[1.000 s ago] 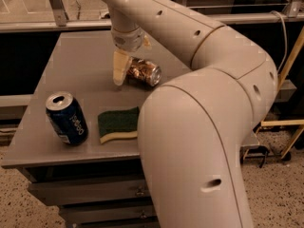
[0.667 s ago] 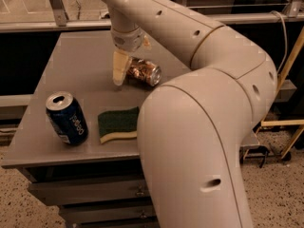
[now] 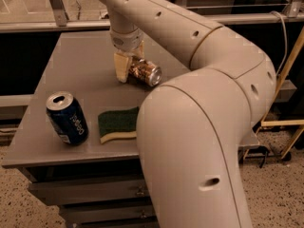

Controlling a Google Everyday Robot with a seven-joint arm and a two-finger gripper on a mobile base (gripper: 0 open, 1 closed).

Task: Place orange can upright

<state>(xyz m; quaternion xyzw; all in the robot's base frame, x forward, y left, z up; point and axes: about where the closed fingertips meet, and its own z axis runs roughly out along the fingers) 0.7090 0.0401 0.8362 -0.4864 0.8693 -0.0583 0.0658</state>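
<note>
- The grey desk [image 3: 71, 61] carries everything. An upright blue aluminium drink can [image 3: 67, 118] stands just left of the flat green-and-yellow sponge [image 3: 118, 123], close to the desk's front edge.
- The blue can's top shows a dark opening; whether anything is inside cannot be seen.
- The cream claw [image 3: 126, 71] hangs behind the sponge, down at desk level and pressed against the left end of the orange can. Whether it is clamped on that can or merely touching it cannot be told.
- The small orange-brown mottled aluminium can [image 3: 145, 72] lies on its side behind the sponge, its silver end facing right. Its contents are hidden.
- Against a second ago, the claw has partly closed and sunk slightly, but the can has not visibly shifted. The tipping-up is judged not yet begun, so the can remains to be stood upright.
- The robot's bulky cream arm [image 3: 199, 127] fills the space right of the sponge.
</note>
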